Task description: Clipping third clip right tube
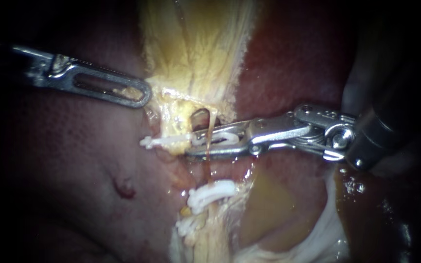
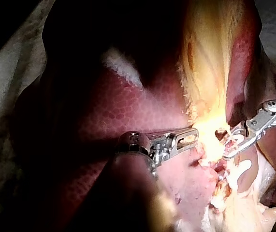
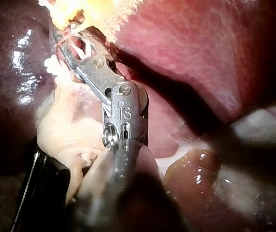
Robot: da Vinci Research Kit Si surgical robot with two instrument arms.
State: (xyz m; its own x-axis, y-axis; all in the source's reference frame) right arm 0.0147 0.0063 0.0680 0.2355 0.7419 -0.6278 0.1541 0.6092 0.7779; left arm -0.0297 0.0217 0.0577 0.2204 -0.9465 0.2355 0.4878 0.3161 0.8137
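A thin brownish tube [image 1: 212, 125] runs down from the yellow tissue [image 1: 196, 53]. My right instrument [image 1: 194, 144] reaches in from the right, its jaws apart and holding a white clip [image 1: 220, 138] that straddles this tube. The same jaws [image 3: 67, 41] and clip [image 3: 84, 47] show in the right wrist view. Lower on the strand sit two white clips [image 1: 211, 191] [image 1: 187, 225]. Another white clip [image 1: 164, 142] lies to the left across a yellow tube. My left instrument [image 1: 142, 95], also seen in its wrist view [image 2: 192, 137], is shut on the yellow tissue's edge.
Dark red liver [image 1: 74, 170] fills the left, with a small red spot [image 1: 124, 189]. Pale gallbladder tissue [image 1: 288, 219] and brownish fluid lie at the lower right. The right instrument's thick shaft [image 1: 391, 131] fills the right side.
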